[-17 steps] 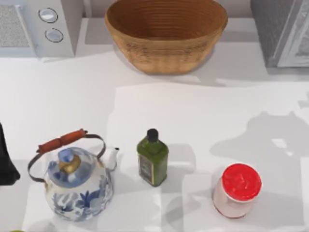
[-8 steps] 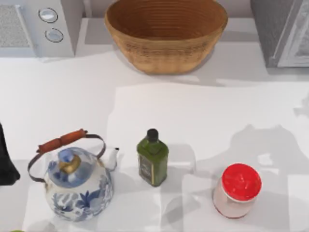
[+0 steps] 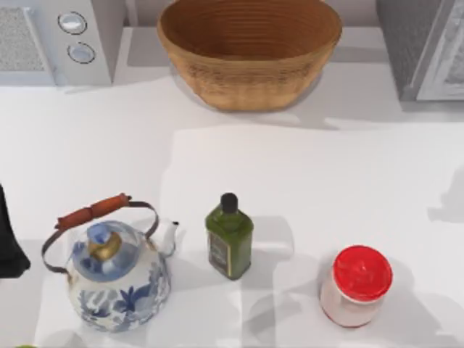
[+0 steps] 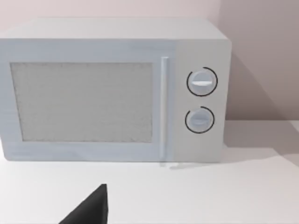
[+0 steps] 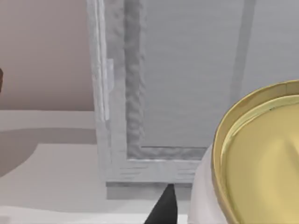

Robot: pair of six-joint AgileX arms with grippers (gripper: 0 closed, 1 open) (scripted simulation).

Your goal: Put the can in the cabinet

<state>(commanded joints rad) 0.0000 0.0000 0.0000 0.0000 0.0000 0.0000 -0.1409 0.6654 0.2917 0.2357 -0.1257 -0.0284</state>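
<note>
The can [image 3: 359,284], a stubby cylinder with a gold top and white sides, is close to the right wrist camera. My right gripper holds it. The cabinet [image 3: 424,47] stands at the back right corner; the right wrist view faces its grey front [image 5: 187,79] from close by. A dark fingertip [image 5: 163,209] of my right gripper pokes into that view. My left arm [image 3: 9,243] sits parked at the left edge, with one dark fingertip [image 4: 91,207] in the left wrist view.
A wicker basket [image 3: 250,51] sits at the back middle and a microwave [image 3: 58,40] at the back left. A blue-and-white kettle [image 3: 116,272] and a dark green bottle [image 3: 229,238] stand left of a red-topped jar. The gold-rimmed can is close to the right wrist camera.
The arm's shadow on the right side of the table has slid off toward the right edge. The red-topped jar, bottle and kettle have not moved.
</note>
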